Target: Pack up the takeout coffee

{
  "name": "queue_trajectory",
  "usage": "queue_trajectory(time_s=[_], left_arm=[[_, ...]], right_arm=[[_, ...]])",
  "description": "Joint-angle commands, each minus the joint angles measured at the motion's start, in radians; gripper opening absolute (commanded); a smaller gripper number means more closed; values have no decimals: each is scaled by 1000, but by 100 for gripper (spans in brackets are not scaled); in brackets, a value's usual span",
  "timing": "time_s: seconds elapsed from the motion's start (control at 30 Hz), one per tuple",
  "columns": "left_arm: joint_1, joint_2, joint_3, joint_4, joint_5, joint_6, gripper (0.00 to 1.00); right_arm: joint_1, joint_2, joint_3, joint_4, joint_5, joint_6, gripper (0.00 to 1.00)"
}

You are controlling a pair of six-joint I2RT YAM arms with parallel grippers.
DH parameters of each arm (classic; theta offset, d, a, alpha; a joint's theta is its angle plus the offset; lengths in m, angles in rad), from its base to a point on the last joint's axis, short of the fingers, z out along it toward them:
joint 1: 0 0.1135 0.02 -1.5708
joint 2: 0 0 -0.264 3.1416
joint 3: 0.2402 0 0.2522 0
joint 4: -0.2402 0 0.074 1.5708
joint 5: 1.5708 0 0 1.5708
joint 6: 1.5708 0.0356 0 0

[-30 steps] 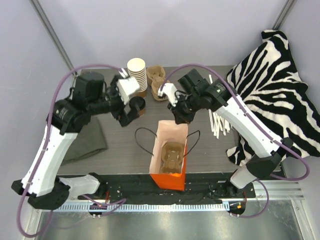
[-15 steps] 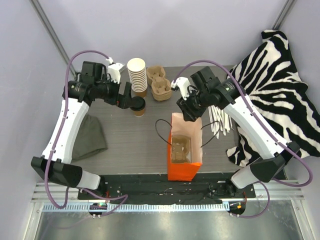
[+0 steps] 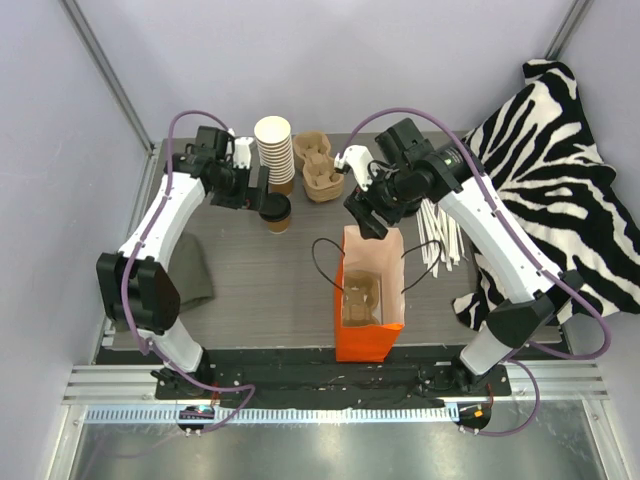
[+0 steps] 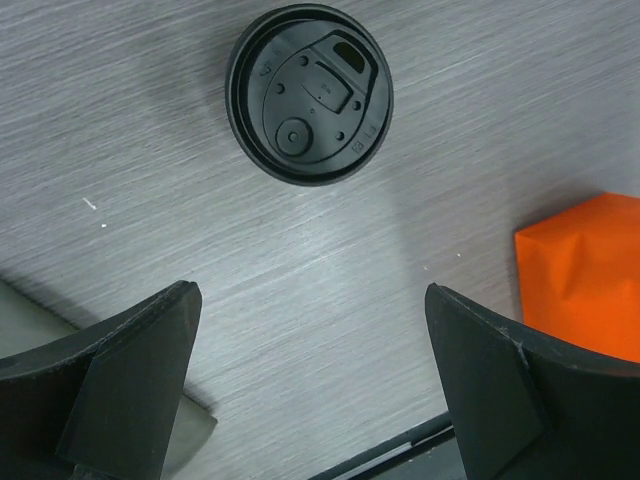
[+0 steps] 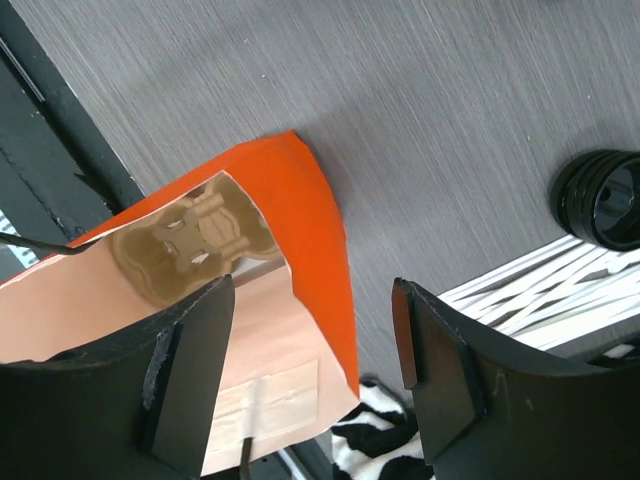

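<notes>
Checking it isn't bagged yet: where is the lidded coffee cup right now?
In the top view, the takeout coffee stands on the table left of centre, just in front of the stack of cups and left of the orange bag, outside it.

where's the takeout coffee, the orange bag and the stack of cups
takeout coffee (image 4: 310,95): left wrist view, centre of its black lid
orange bag (image 3: 368,345): top view, on its orange near wall
stack of cups (image 3: 277,158): top view, on the stacked rims partway down
</notes>
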Motion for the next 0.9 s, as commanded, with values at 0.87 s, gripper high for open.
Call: queue_trajectory(time_s=[0.87], left_arm=[[-150,369,257,56,-179,137,100]], right_arm=[[-3,5,-50,-67,-59,-93,66]])
